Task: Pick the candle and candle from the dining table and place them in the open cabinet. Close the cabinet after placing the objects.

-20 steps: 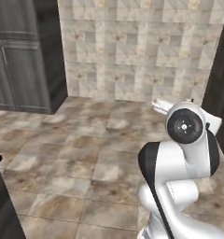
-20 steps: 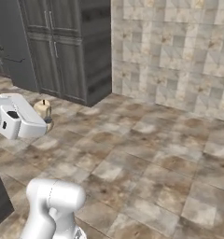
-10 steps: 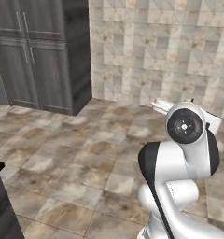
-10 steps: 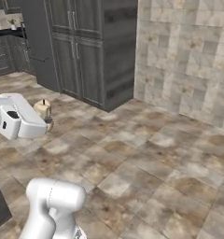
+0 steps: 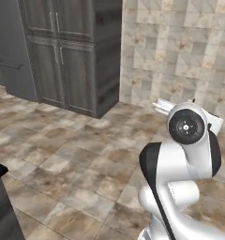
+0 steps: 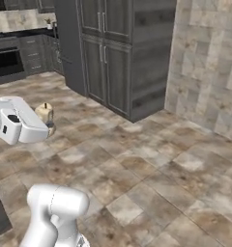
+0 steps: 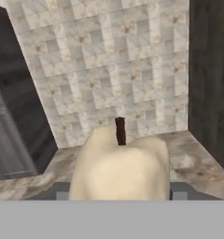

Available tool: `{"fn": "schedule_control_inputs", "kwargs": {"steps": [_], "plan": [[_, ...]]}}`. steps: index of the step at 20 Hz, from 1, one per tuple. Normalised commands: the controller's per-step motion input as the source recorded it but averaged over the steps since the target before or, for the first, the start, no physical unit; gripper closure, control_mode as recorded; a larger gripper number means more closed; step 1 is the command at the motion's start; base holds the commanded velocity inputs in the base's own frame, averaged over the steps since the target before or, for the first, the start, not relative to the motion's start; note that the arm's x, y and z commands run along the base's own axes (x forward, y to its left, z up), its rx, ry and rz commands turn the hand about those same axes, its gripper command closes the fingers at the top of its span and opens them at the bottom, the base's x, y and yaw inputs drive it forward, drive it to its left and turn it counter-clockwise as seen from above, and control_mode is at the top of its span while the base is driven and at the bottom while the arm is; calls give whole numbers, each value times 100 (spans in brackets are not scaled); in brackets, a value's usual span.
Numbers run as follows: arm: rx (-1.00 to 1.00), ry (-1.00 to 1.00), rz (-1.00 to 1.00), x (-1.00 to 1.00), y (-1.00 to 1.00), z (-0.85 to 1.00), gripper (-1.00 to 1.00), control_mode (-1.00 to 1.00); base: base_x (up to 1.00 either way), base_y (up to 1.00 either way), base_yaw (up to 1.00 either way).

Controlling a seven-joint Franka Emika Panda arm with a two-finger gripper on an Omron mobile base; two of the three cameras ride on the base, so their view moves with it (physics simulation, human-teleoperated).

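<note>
We see first the tall grey cupboard unit [image 6: 119,53] with panelled doors and slim bar handles, standing shut against the tiled wall [image 5: 180,51]; it rises from the floor, and we cannot tell from here whether it is the cabinet the task wants. Off to its left in the right base view runs a low run of dark drawers [image 6: 19,55] under a black worktop. The tiled floor [image 6: 152,169] between us and these looks bare, so we judge the path ahead free of anything to knock.

Our arm [image 5: 180,164] is folded close over the base, and the end effector [image 6: 49,120] sits at its left side, held well above the floor.

The candle [image 7: 119,168] is in the end effector: in the hand view its cream body sits between the two finger tips, dark wick [image 7: 120,130] upright, and in the right base view it shows as a small pale lump [image 6: 44,112] at the front of the hand. The jaws stand partly closed against its sides.

We judge the candle light and fairly stiff, but waxy, so it may be slick and could dent under a hard squeeze. Its lumpy, pear-like shape narrows upward; the wide lower body looks the safest place to hold, not the neck or wick.
</note>
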Motion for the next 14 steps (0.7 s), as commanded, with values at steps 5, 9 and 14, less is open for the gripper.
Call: {"fn": "schedule_control_inputs", "kwargs": {"steps": [5,9,14], "plan": [[0,0,0,0,0,0,100,100,83,-5,35],[0,0,0,0,0,0,100,100,88,-8,35],[0,0,0,0,0,0,100,100,86,-8,35]]}}
